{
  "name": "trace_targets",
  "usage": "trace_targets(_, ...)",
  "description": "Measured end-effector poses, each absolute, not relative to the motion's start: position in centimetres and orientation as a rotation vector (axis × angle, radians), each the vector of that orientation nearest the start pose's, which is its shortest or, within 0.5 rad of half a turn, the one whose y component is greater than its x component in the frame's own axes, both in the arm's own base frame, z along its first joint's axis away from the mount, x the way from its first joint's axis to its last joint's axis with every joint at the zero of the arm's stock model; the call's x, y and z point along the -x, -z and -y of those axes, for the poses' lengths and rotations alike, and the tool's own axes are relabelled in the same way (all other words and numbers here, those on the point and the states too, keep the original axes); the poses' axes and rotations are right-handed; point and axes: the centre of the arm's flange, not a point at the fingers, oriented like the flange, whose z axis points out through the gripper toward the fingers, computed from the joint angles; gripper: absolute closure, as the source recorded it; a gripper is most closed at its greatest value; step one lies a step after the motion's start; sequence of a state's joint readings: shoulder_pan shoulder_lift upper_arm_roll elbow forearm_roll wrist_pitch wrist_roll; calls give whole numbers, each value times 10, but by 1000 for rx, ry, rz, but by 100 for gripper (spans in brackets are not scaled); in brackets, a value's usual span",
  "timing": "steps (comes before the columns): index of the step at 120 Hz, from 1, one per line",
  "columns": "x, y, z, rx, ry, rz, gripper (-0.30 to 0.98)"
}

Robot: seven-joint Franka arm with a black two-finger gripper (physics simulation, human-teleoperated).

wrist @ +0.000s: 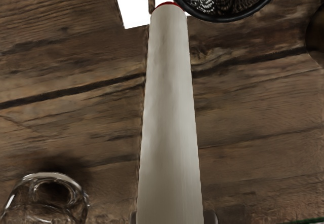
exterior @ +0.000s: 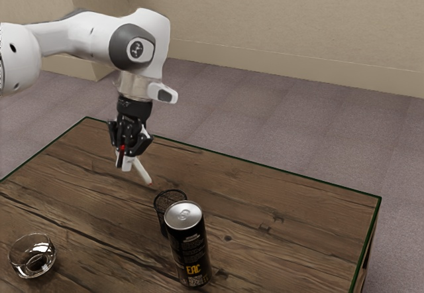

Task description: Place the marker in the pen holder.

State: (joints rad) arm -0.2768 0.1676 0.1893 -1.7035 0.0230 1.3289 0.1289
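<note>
In the exterior view, my gripper [exterior: 124,163] pinches the marker [exterior: 142,172]; at its four o'clock stands the pen holder [exterior: 159,209], near a can [exterior: 187,241] reading "EAC".

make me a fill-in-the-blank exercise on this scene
The black two-finger gripper holds a cylindrical, mostly ____ marker. The marker's far end is edged in ____. The round black mesh pen holder stands beside a black cylindrical can with a ____ top. The small round bowl is clear ____.
White; red; silver; glass
</note>
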Motion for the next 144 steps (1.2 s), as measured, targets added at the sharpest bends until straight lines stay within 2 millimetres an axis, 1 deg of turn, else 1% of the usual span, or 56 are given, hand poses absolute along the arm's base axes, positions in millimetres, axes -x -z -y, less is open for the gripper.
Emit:
trace_targets(17, -535, -446, 73, 2940, -954, -362, 75)
trace_targets(23, -534, -445, 74, 2937, -977, -361, 75)
trace_targets(32, -535, -442, 68, 2937, -995, -347, 75)
trace_targets(52, -558, -433, 76, 2934, -972, -365, 75)
trace_targets(60, -563, -423, 78, 2927, -987, -372, 75)
trace_targets(76, -572, -397, 84, 2909, -1023, -396, 75)
trace_targets(87, -578, -386, 90, 2905, -1022, -417, 75)
trace_targets(102, -581, -374, 92, 2899, -1035, -432, 74)
trace_targets(120, -584, -375, 90, 2918, -1010, -441, 42)
trace_targets(124, -582, -384, 87, 2930, -989, -438, 36)
trace_targets(127, -579, -402, 81, 2950, -950, -430, 32)
trace_targets(129, -575, -417, 73, 2968, -919, -417, 30)
trace_targets(132, -567, -443, 56, 2997, -861, -385, 27)
trace_targets(134, -561, -464, 42, 3018, -808, -360, 25)
trace_targets(139, -549, -514, 4, 3069, -635, -280, 21)
trace_targets(141, -546, -529, -13, 3086, -566, -245, 20)
trace_targets(144, -544, -545, -38, 3109, -466, -193, 18)
